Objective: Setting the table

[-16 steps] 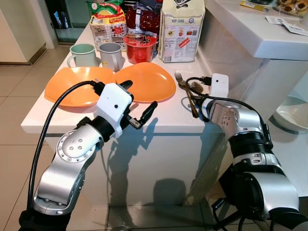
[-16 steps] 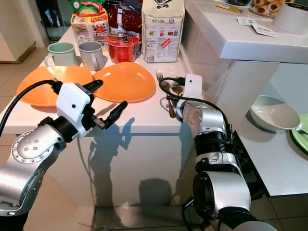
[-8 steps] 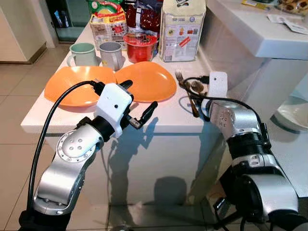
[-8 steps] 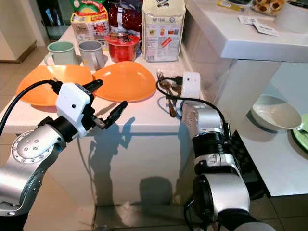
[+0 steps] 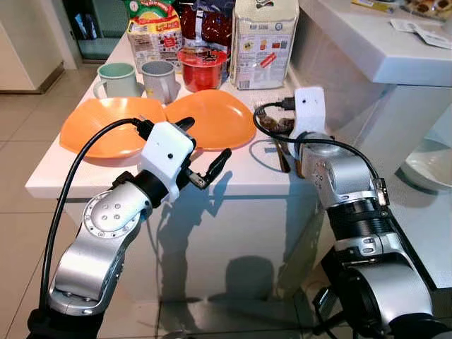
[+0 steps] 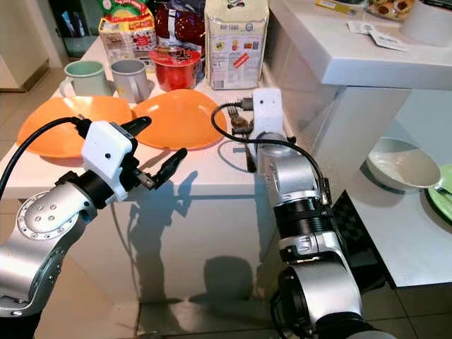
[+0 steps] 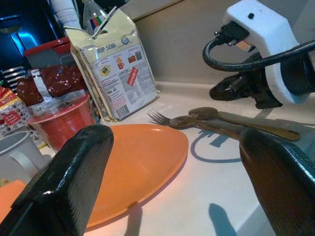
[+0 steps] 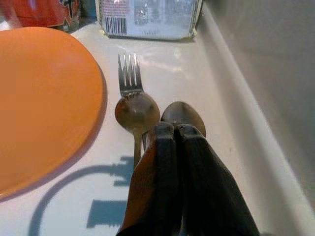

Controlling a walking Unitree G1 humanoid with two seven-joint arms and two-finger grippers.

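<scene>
Right claw, fingers together, over two spoons and a fork beside the orange plate.

cutlery handles: fork + two spoons, shafts hidden under right gripper
far orange plate: near edge covered by left gripper housing
bag labels: print too small to read
green dish: cut off at frame edge

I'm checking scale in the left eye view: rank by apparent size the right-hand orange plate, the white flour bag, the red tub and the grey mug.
1. Right-hand orange plate
2. White flour bag
3. Red tub
4. Grey mug

The bag stands farther back, so nearness flatters the plate.
</scene>
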